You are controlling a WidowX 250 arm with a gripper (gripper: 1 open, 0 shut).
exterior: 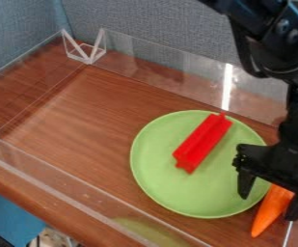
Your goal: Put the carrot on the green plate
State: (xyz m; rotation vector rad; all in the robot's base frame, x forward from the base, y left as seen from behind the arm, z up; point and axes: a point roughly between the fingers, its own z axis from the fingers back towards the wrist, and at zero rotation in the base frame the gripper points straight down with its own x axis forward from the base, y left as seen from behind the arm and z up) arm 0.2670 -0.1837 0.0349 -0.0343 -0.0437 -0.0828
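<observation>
Gripper (275,186) jaws sitting wide open straddling the carrot (270,216), gripping nothing, beside green plate (158,159)

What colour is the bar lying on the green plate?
Bright red; the bar shows clearly in the camera view, lying on the green plate.

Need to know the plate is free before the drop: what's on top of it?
A red bar lies on the plate, toward its upper right. The rest looks bare. The open pincer hides the right rim; the carrot sits under it, seemingly off the plate.
</observation>
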